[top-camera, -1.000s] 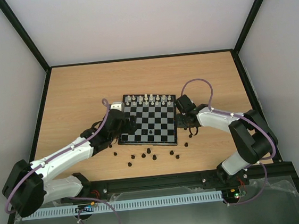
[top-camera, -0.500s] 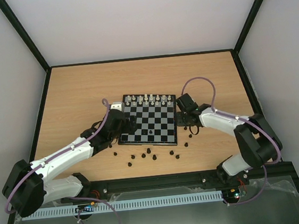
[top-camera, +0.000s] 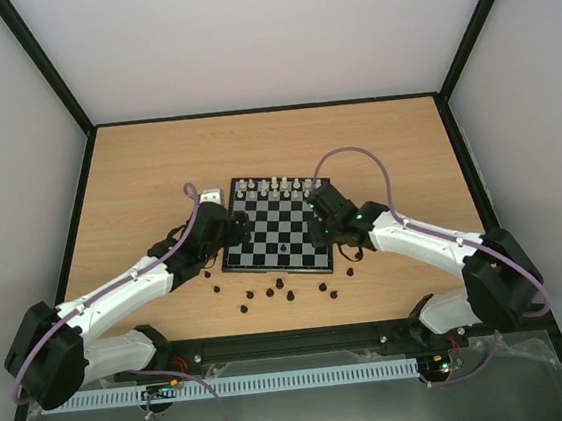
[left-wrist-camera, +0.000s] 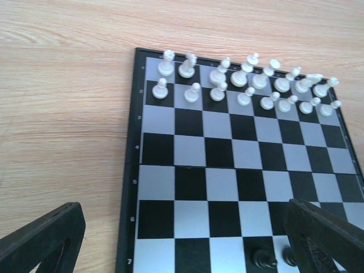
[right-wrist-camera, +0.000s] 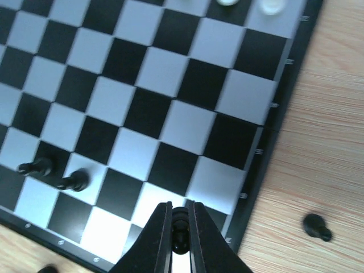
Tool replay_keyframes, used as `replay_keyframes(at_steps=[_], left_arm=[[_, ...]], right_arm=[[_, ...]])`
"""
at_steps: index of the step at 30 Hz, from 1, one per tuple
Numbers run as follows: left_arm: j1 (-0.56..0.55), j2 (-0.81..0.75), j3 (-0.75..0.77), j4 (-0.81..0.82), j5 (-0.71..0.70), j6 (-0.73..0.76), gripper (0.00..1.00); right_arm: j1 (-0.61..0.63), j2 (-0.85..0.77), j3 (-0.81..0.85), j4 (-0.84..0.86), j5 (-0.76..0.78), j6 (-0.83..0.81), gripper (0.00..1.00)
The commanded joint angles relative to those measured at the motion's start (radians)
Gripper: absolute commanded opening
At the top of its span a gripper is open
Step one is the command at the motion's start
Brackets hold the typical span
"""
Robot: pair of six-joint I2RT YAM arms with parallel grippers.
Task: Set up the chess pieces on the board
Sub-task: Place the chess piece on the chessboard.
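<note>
The board (top-camera: pixel 283 213) lies mid-table, with white pieces on its two far rows (left-wrist-camera: pixel 244 85). Two black chess pieces (right-wrist-camera: pixel 73 182) stand on it near the front; they also show in the left wrist view (left-wrist-camera: pixel 263 259). My right gripper (right-wrist-camera: pixel 180 236) is shut on a black chess piece (right-wrist-camera: pixel 180 226) and holds it over the board's (right-wrist-camera: pixel 170 122) near right corner. In the top view the right gripper (top-camera: pixel 320 235) is over the board's right side. My left gripper (left-wrist-camera: pixel 187 250) is open wide and empty over the board's (left-wrist-camera: pixel 190 151) near left part, at its left edge in the top view (top-camera: pixel 241 237).
Several loose black pieces (top-camera: pixel 280 284) lie on the wooden table in front of the board. One (right-wrist-camera: pixel 315 226) lies just right of the board's near corner. Black frame rails edge the table, with walls behind and to the sides.
My right gripper has moved left from beside the board's right edge to over the board. The left gripper has shifted slightly toward the far side.
</note>
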Motion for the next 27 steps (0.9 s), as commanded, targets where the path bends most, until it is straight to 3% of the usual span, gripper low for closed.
replay_keyframes(at_steps=[1, 12, 27], left_arm=[[0.037, -0.029, -0.027, -0.019, -0.022, -0.021, 0.99], [0.101, -0.095, -0.062, -0.019, -0.003, -0.040, 0.99], [0.105, -0.104, -0.064, -0.018, 0.009, -0.040, 0.99]], right_arm=[[0.078, 0.069, 0.073, -0.073, -0.003, -0.005, 0.02], [0.177, 0.247, 0.182, -0.111, 0.032, -0.011, 0.03], [0.191, 0.318, 0.208, -0.099, 0.054, 0.002, 0.08]])
